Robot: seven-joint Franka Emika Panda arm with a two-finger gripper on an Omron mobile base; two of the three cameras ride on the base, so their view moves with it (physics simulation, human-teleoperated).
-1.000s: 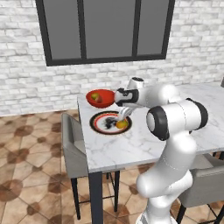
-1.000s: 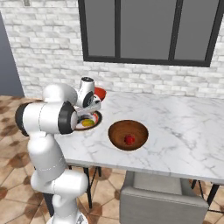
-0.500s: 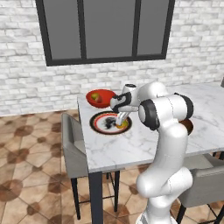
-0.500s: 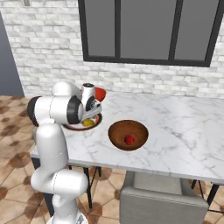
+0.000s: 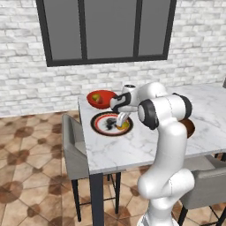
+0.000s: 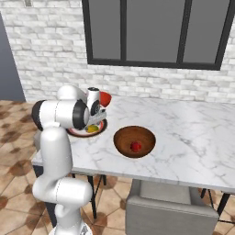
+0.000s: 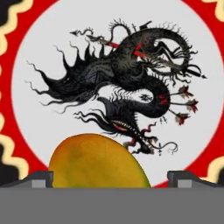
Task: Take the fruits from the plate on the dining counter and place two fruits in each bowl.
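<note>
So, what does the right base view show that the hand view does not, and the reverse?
Right base view: the brown bowl holding a red fruit, the red bowl, the counter. Hand view: the dragon pattern at the centre of the plate, and the open pincer about the orange fruit. Both: plate and orange fruit.

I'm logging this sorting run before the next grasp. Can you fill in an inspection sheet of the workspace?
Surface: white marble dining counter.
Job's things: plate holds an orange fruit; red bowl holds a yellow-green fruit and a reddish one; brown bowl holds a red fruit.
Clutter: nothing seen.
Grippers: tool low over the plate, fingers either side of the orange fruit, open.
Cables: nothing seen.
Surroundings: grey chairs, brick wall, dark-framed window, tiled floor.
</note>
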